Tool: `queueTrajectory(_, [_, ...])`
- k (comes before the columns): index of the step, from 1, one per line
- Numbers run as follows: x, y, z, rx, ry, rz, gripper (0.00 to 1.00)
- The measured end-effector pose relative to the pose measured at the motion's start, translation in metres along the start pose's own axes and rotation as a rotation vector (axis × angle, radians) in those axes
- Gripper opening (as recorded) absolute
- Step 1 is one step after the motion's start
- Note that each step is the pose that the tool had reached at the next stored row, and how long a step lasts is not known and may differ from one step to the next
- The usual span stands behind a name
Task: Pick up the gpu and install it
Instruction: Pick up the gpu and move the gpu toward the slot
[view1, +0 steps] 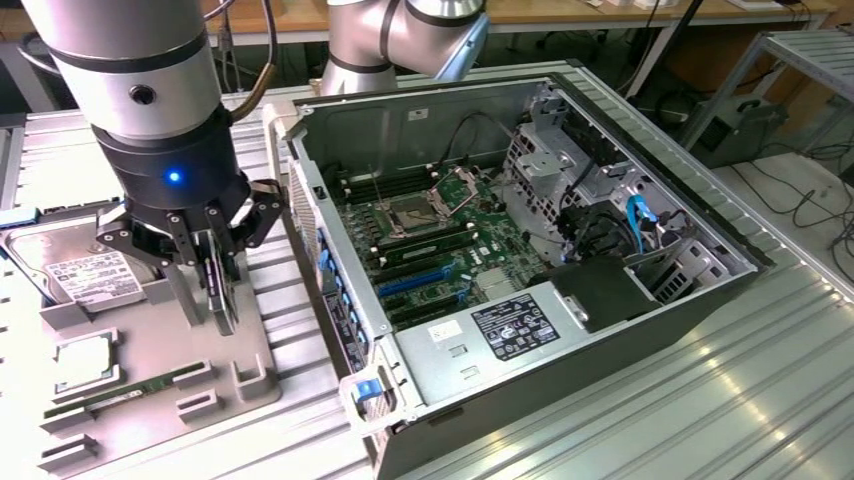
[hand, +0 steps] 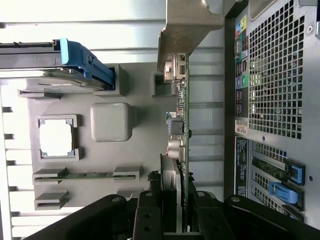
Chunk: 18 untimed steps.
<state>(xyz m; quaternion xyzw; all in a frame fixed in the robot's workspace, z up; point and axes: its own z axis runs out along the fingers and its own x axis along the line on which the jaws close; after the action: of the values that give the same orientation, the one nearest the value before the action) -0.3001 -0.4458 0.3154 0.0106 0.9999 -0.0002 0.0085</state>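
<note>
The pincer (view1: 211, 264) pinches the green gpu card (view1: 223, 305), standing on its edge, at the gray tray (view1: 160, 400) beside the open computer (view1: 400, 125).

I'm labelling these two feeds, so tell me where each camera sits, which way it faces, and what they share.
Exterior view: sits high off the arm, angled down at the open computer case and the grey parts tray beside it; the arm and its jaws show.
Wrist view: rides the wrist, looking along the jaws at the tray and the case's rear panel; the dark jaws show.
Shared: the gpu gripped edge-on in the jaws, the hard drive, the tray and the case.
</note>
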Motion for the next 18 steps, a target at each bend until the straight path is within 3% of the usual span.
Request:
queueTrajectory(10, [0.0,0.0,-0.0075,0.0001,0.0001,0.0,0.28])
queueTrajectory(18, [0.0,0.0,-0.0192,0.0001,0.0001,0.0,0.28])
